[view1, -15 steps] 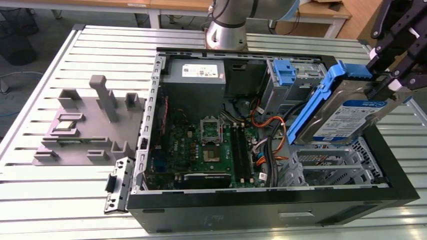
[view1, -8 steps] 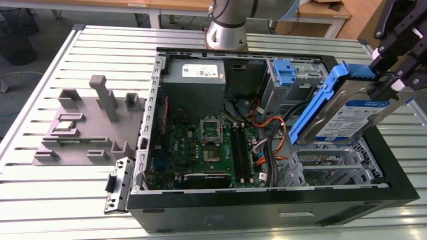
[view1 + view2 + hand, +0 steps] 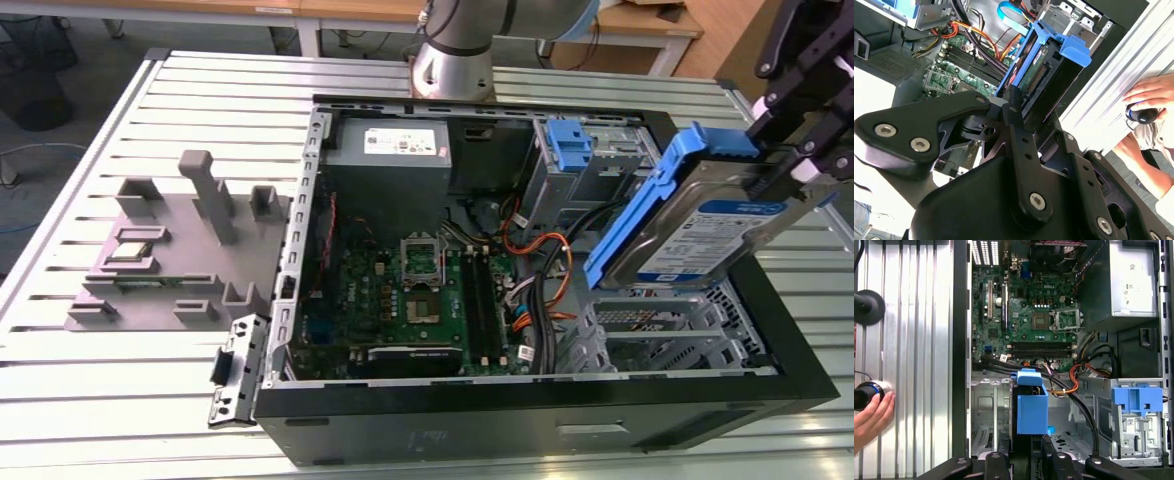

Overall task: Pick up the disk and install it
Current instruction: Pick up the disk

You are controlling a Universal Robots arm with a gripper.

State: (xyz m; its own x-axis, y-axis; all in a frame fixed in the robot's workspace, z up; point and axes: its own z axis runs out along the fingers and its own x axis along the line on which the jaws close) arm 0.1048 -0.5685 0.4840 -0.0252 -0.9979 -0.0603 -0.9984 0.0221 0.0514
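Clearly, disk held aloft

Exterior view: the gripper (image 3: 798, 165), cut off at the frame edge, clamped the disk (image 3: 694, 225), tilted above the computer case (image 3: 534, 425). Second wrist view: its face hidden, connector end showed. First wrist view: disk end-on, drive barely visible.

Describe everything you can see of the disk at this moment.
The disk is a flat silver metal drive with a white-and-blue label, framed by a blue plastic carrier. It hangs steeply tilted above the drive cage at the exterior view's right end of the open computer case. The gripper clamps its upper end.
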